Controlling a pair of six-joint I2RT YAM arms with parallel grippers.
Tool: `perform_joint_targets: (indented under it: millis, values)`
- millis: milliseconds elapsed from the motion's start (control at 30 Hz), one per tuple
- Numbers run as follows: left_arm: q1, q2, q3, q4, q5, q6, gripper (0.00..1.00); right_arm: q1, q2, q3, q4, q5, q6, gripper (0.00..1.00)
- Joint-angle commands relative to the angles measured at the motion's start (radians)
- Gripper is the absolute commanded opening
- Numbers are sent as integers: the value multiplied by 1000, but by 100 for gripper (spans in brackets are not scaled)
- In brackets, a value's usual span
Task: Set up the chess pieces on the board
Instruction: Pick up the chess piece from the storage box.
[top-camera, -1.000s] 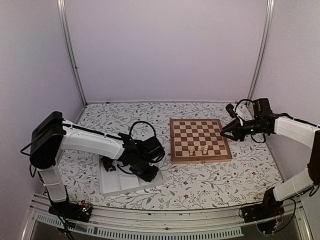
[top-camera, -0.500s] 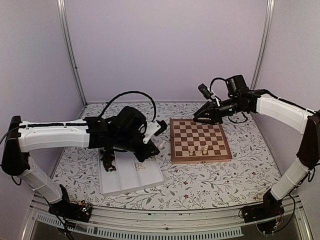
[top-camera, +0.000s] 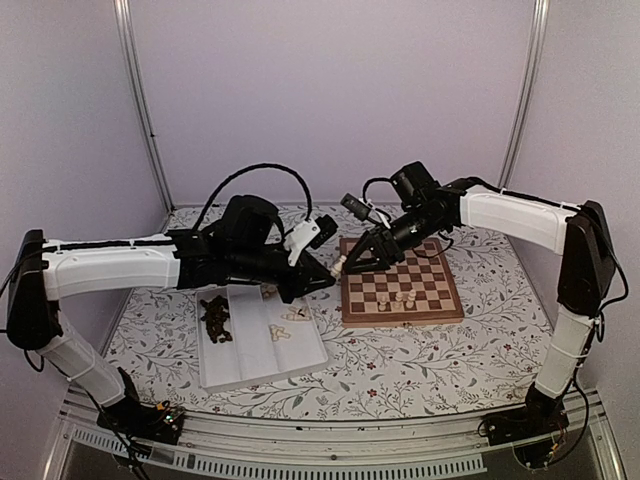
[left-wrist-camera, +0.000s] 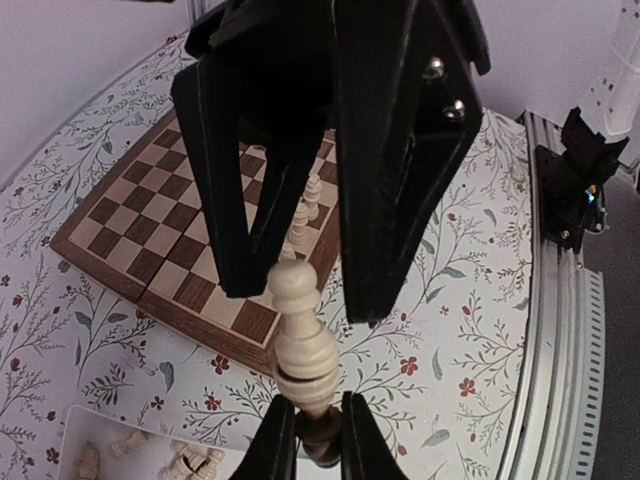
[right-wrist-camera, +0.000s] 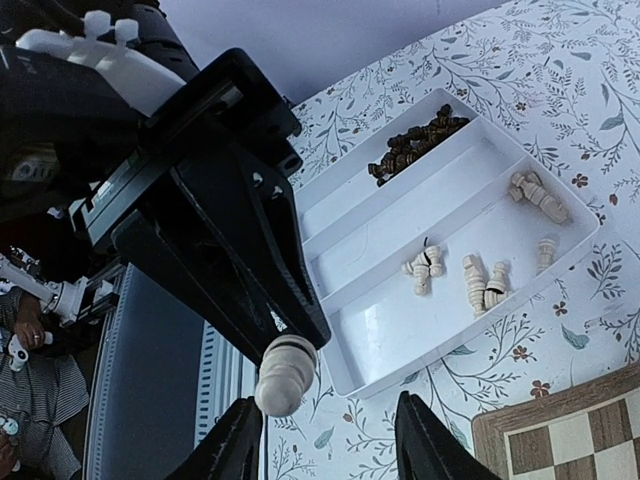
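My left gripper is shut on the base of a pale cream chess piece, held in the air just left of the board. In the left wrist view the left gripper pinches the piece by its foot. My right gripper faces it, open, with its black fingers on either side of the piece's head. In the right wrist view the right gripper is open and the piece sits close to its left finger. A few cream pieces stand on the board's near rows.
A white three-compartment tray lies left of the board, with dark pieces in its left compartment and loose cream pieces at the right. The tray also shows in the right wrist view. Both arms meet above the table's middle.
My left gripper rose from the tray and moved right with the cream piece. My right arm swung left across the board until its open fingers met the piece.
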Motion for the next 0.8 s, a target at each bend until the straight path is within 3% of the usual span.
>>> perform_joint_targets:
  millis: [0, 300, 533, 767]
  values:
    - [20, 3, -8, 41, 59, 22, 0, 28, 23, 55, -26, -13, 6, 48]
    - [27, 22, 4, 14, 76, 22, 0, 33, 51, 117, -45, -19, 8, 44]
    - [35, 17, 8, 13, 69, 14, 0, 33, 37, 96, -54, -12, -13, 25]
    - [50, 13, 6, 14, 64, 14, 0, 33, 13, 78, -51, -2, -15, 14]
